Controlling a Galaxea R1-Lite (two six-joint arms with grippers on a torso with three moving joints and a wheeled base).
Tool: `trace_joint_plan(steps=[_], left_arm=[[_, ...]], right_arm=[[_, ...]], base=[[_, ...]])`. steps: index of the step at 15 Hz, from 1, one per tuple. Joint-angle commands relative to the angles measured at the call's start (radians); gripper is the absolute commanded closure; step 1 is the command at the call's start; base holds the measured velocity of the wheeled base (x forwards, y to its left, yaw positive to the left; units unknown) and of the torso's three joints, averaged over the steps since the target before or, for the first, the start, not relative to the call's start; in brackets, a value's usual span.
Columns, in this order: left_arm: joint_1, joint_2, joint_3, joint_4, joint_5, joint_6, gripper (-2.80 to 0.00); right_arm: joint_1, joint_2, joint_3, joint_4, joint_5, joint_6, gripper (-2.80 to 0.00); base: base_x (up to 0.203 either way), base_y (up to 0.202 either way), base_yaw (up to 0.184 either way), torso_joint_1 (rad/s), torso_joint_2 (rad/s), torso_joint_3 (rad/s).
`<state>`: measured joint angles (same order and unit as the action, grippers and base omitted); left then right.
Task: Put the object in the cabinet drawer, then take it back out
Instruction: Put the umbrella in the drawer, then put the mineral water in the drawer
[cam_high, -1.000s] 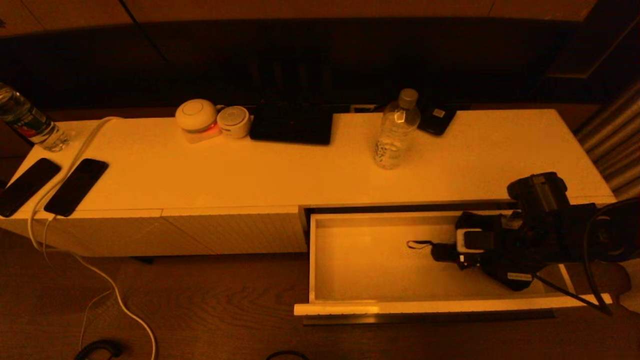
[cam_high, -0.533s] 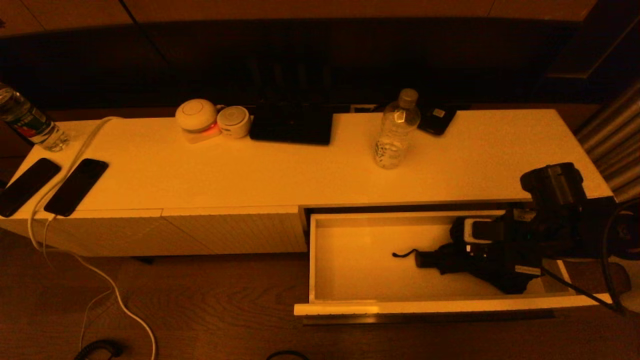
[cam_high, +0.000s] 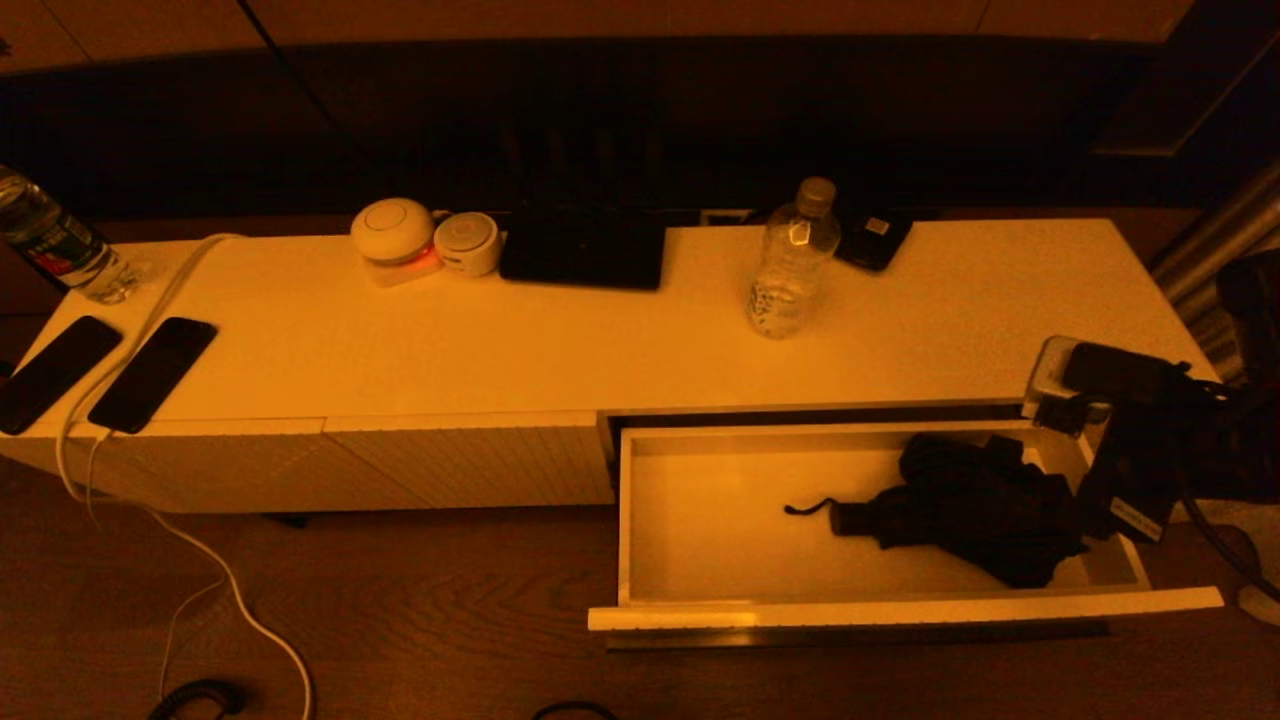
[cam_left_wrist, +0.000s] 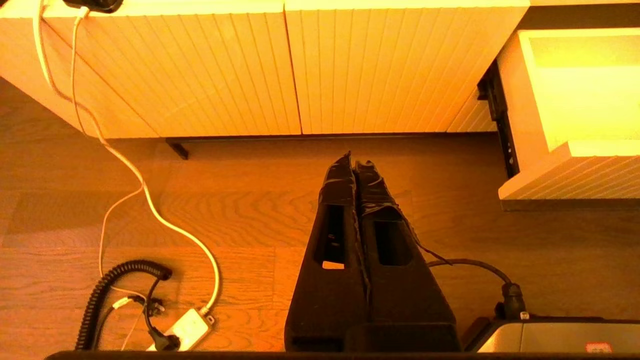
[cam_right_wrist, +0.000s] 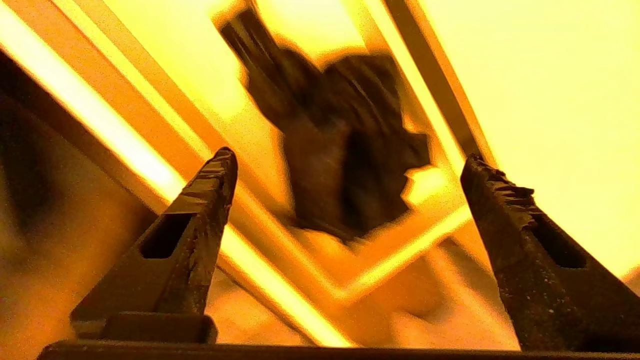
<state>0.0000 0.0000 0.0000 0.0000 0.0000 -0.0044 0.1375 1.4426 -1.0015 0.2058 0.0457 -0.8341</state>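
The object, a folded black umbrella with a wrist strap, lies on the floor of the open cabinet drawer, towards its right end. My right gripper hovers at the drawer's right end, just clear of the umbrella, open with nothing between its fingers. In the right wrist view the gripper shows its fingers spread wide, with the umbrella lying beyond them in the drawer. My left gripper hangs shut and empty above the wooden floor in front of the cabinet, left of the drawer.
On the cabinet top stand a clear water bottle, two round white devices, a flat black slab, two phones with a white cable, and another bottle at far left. A power strip and cords lie on the floor.
My right gripper has opened, let go of the umbrella and moved up, out of the drawer. The umbrella settled on the drawer floor. The left arm has not moved.
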Motion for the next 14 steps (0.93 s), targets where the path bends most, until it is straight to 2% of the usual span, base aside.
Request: trace_joint_plan(steps=[1, 3, 6, 9, 11, 14], left_arm=[[0.000, 0.000, 0.000, 0.000, 0.000, 0.000, 0.00], [0.000, 0.000, 0.000, 0.000, 0.000, 0.000, 0.00], [0.000, 0.000, 0.000, 0.000, 0.000, 0.000, 0.00], [0.000, 0.000, 0.000, 0.000, 0.000, 0.000, 0.00], [0.000, 0.000, 0.000, 0.000, 0.000, 0.000, 0.00], [0.000, 0.000, 0.000, 0.000, 0.000, 0.000, 0.00]], right_arm=[[0.004, -0.088, -0.009, 0.014, 0.053, 0.123, -2.80], [0.004, -0.096, -0.032, 0.031, 0.084, 0.308, -2.80], [0.042, -0.058, -0.091, 0.028, 0.091, 0.511, -2.80], [0.096, 0.024, -0.174, -0.047, 0.089, 0.716, -2.80], [0.121, 0.090, -0.209, -0.157, 0.082, 0.805, -2.80], [0.162, 0.173, -0.217, -0.295, 0.011, 0.849, -2.80]], base=[[0.000, 0.000, 0.000, 0.000, 0.00, 0.000], [0.000, 0.000, 0.000, 0.000, 0.00, 0.000], [0.000, 0.000, 0.000, 0.000, 0.00, 0.000], [0.000, 0.000, 0.000, 0.000, 0.00, 0.000], [0.000, 0.000, 0.000, 0.000, 0.00, 0.000], [0.000, 0.000, 0.000, 0.000, 0.00, 0.000]])
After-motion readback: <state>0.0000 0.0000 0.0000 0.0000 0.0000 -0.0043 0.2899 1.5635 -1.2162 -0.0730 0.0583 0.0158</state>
